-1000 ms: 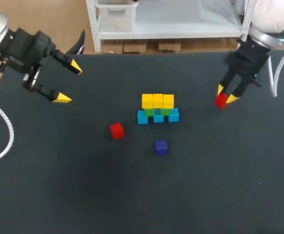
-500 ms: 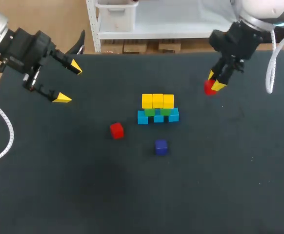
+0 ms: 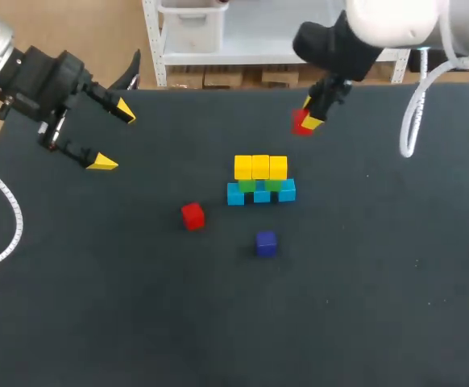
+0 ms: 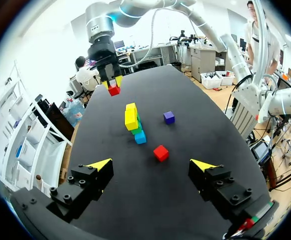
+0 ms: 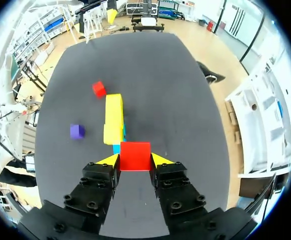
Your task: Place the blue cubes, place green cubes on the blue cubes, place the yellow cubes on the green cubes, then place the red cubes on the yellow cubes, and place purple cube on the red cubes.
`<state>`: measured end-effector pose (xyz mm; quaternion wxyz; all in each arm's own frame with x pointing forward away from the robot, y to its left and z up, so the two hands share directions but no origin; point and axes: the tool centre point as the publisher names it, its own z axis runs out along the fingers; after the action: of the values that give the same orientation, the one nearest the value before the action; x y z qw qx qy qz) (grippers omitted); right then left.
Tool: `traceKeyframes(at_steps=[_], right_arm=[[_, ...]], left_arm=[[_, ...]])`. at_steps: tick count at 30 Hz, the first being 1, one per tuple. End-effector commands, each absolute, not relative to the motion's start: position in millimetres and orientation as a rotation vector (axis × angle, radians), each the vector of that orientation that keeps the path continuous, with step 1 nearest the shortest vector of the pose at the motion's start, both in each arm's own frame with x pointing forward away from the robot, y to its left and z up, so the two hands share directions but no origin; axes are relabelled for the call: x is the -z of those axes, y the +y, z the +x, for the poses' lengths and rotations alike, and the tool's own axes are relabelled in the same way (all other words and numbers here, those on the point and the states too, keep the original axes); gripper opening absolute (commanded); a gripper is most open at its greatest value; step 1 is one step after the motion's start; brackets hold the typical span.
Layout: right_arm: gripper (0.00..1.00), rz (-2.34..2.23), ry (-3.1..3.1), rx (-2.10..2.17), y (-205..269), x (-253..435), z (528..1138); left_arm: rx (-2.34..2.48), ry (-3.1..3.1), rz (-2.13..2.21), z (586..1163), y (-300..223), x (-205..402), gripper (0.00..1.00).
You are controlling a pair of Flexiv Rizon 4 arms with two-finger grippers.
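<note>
The right claw [image 3: 303, 122] is clenching a small red cube [image 3: 300, 123] between its yellow tips, holding it up over the black table [image 3: 379, 306], on the far side of the stack and apart from it. It looks high enough, I'd judge, to pass over the top row without knocking anything. In the right wrist view the cube is sitting square between the fingers, which should help it land flat.

The stack is showing light-blue cubes [image 3: 261, 194] on the table, green cubes [image 3: 248, 185] on those, and a row of three yellow cubes [image 3: 260, 167] capping them. No red is up there yet. A second red cube [image 3: 192, 215] is lying loose nearby, and the dark purple cube [image 3: 266, 243] is sitting in front, due last. The left claw [image 3: 112, 137] is hanging spread and empty, well out of the way.
</note>
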<state>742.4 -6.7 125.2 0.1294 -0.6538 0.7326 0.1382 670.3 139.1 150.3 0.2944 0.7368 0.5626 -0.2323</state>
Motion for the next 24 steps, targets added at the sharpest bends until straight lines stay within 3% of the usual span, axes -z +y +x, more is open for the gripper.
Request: traceKeyframes(at_steps=[1, 24], right_arm=[[0.00, -1.905, 2.113, -0.375, 8.3, -123.6, 734.9], [0.00, -1.989, 2.088, -0.436, 36.4, -102.5, 708.5]], left_arm=[[0.616, 1.493, 1.961, 670.2, 139.5, -149.3, 1.00], [0.616, 1.493, 1.961, 670.2, 139.5, -149.3, 1.00]])
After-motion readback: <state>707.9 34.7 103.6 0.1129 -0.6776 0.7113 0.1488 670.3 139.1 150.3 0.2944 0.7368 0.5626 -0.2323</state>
